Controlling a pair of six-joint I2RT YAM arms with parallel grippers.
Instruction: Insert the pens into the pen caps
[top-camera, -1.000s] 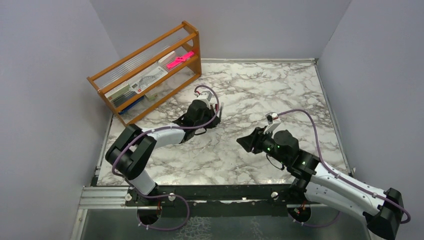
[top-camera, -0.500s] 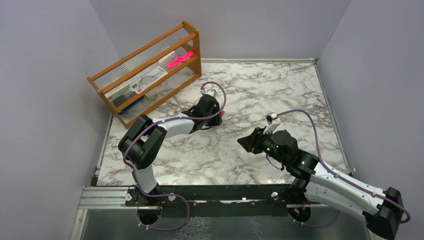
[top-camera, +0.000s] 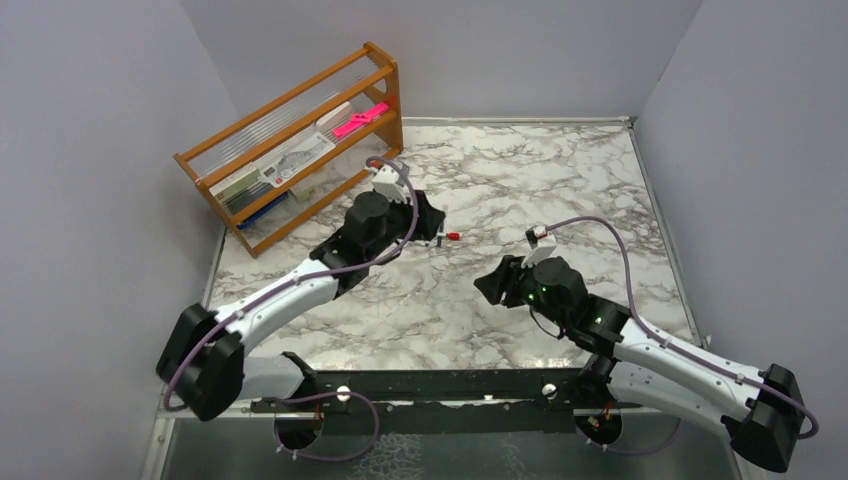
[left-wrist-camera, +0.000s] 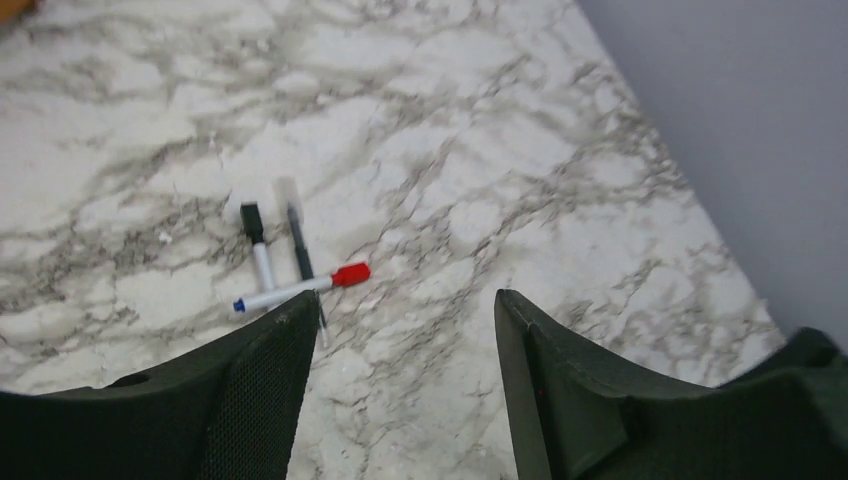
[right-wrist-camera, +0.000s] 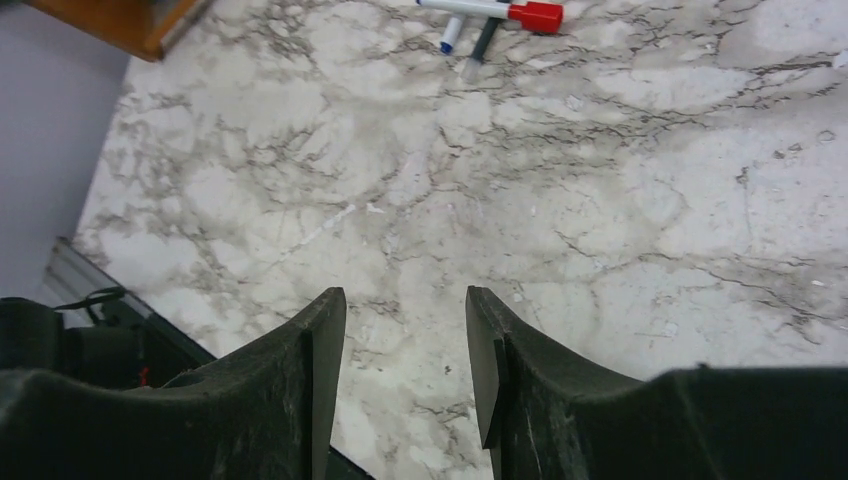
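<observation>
The left gripper (top-camera: 424, 214) has let go and drawn back a little toward the upper left of the top view. A second ago it sat closed and low over the middle of the table (top-camera: 560, 180); now its jaws stand wide with nothing between them. Its arm has also changed shape: the elbow that was folded at lower left is now stretched out long and low. The right gripper (right-wrist-camera: 405, 292) has crept slightly left and otherwise stayed put at centre right, its jaws parted to a middling gap and empty.

The pens (left-wrist-camera: 275, 262) lie in a loose cluster on the marble at the centre of the top view, just right of the left gripper and well apart from the right one. In the left wrist view they sit at left of centre, just beyond the left fingertip. There are three: a white pen (left-wrist-camera: 285, 293) with the red cap (left-wrist-camera: 350, 273) on its end, lying across the near ends of the other two; a white one (left-wrist-camera: 262, 262) topped by a black cap (left-wrist-camera: 250, 217); and a black pen (left-wrist-camera: 299, 250) whose far end seems to carry a clear cap (left-wrist-camera: 288, 192), though that is faint. No loose cap shows.

The red-capped pen was probably set down beside the others, and the left gripper backed off so as not to disturb it. All three look capped, so the task seems close to finished. The shelf (top-camera: 385, 75) at upper left is untouched.
</observation>
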